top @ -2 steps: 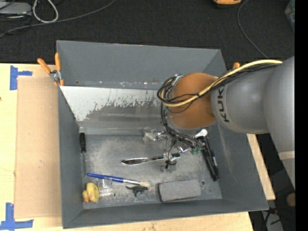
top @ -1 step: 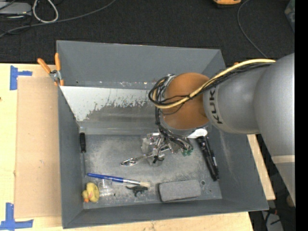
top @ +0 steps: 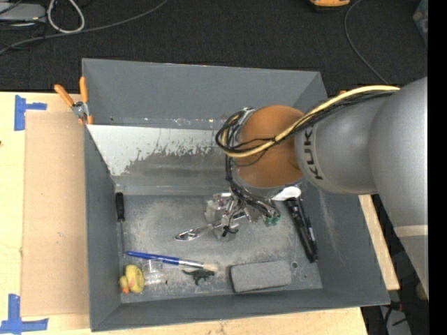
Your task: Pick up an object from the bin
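My gripper point(top: 225, 218) hangs low over the middle of the bin floor, its metal fingers pointing down beneath the orange cover. A metal spoon point(top: 194, 233) lies just left of and below the fingertips, its bowl toward the left. A black marker point(top: 304, 230) lies lengthwise to the right of the gripper. A small green-and-white piece point(top: 274, 218) sits beside the gripper on its right. Whether the fingers touch the spoon's handle I cannot tell.
Along the front of the bin lie a grey foam block point(top: 260, 276), a blue paintbrush point(top: 164, 260), a small dark object point(top: 200, 275) and a yellow rubber duck point(top: 132, 279). A short black stick point(top: 119, 206) rests against the left wall.
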Controlling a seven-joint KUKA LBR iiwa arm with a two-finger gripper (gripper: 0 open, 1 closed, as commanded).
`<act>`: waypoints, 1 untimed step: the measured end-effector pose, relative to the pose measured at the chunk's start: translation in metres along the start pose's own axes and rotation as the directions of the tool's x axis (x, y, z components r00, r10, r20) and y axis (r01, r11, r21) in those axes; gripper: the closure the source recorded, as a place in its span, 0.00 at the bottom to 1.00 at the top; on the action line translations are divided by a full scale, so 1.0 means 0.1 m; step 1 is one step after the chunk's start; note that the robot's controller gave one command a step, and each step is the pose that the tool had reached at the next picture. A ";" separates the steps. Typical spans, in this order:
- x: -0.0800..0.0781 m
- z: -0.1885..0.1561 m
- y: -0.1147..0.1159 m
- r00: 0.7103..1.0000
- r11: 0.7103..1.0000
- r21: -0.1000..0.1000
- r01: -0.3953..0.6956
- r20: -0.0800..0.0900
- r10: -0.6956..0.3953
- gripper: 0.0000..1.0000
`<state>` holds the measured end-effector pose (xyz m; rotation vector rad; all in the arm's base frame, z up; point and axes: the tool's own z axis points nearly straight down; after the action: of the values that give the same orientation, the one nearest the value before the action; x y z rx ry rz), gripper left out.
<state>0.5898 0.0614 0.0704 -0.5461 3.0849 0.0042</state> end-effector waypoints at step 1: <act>0.01 -0.12 0.01 1.000 1.000 -0.001 0.000 -0.004 0.000 1.00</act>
<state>0.5881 0.0614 0.0821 -0.5468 3.0891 0.0047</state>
